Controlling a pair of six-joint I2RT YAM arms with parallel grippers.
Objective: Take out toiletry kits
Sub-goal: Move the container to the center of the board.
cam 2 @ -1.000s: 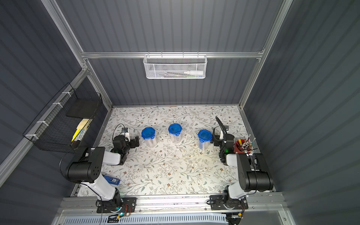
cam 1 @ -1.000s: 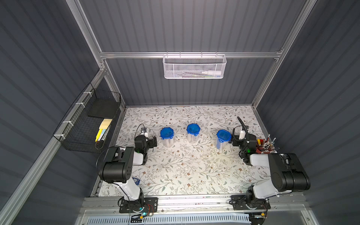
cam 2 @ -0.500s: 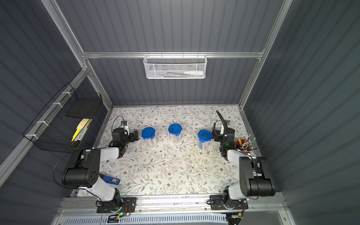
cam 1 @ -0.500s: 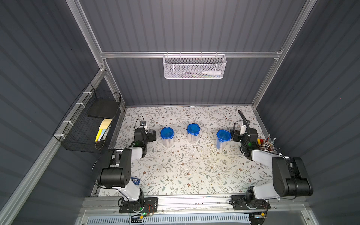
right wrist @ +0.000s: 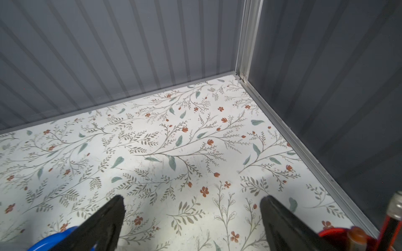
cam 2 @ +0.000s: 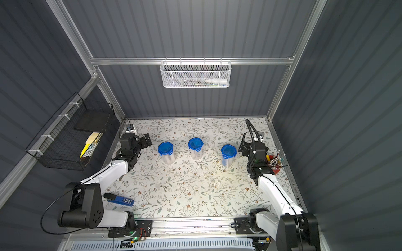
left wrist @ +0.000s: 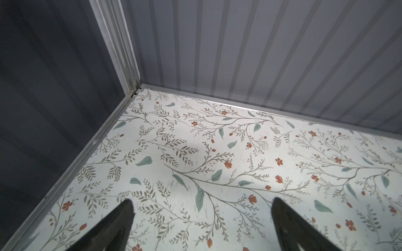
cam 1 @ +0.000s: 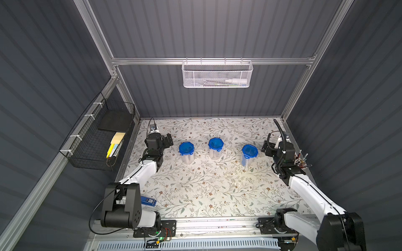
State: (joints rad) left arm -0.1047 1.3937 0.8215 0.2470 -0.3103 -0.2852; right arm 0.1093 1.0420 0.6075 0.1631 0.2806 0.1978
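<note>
The left gripper hangs with its jaws wide apart and empty over the floral-patterned tabletop, near the leftmost of three clear plastic jars with blue clip lids. The right gripper is likewise spread and empty, just beside the rightmost jar. All three lids are on. The toiletry kits cannot be made out; only a bluish shape shows through the rightmost jar's wall

Spotting three blue-lidded jars lined across the worktop. Flanked by left tool and right tool, each clear of them.
</note>
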